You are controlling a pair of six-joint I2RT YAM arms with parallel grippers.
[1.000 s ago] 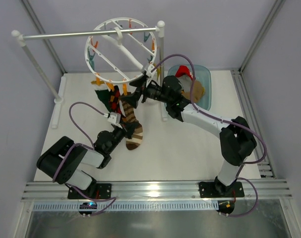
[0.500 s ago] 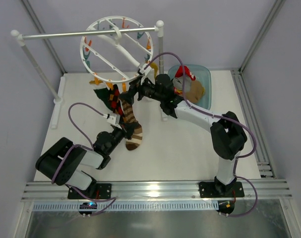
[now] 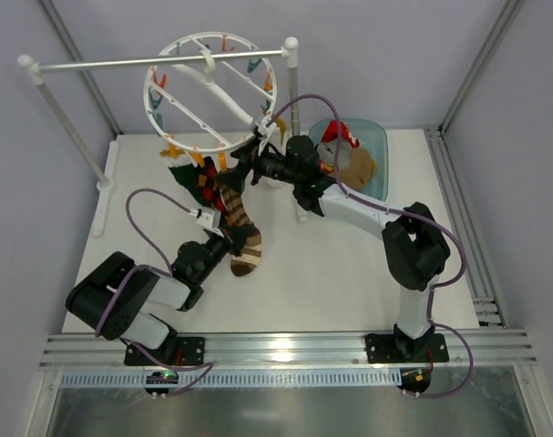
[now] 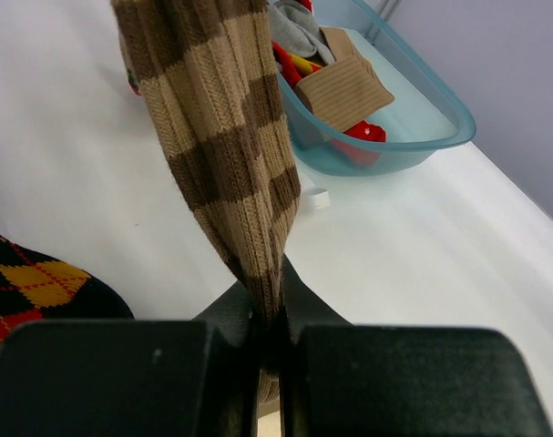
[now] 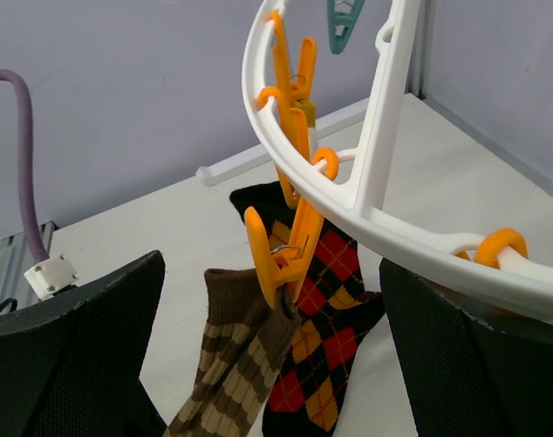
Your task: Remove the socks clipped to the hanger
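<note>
From above, your left claw (image 3: 225,242) grips the brown-and-tan striped sock (image 3: 241,228), which hangs from the white round plastic wheel hanger (image 3: 149,100) beyond it. Left wrist: the claw is clamped tight on that sock. Right wrist: your right claw (image 5: 276,364) gapes wide and holds nothing. Between its fingers, an orange clip (image 5: 278,259) pinches the sock's cuff.

the white table (image 3: 349,273) carries a translucent teal basin (image 3: 382,155) at its far right, with loose socks (image 3: 360,166) piled inside. the white rail stand (image 3: 109,187) rests on it by two feet, one at the far left, the other just beside the basin.
</note>
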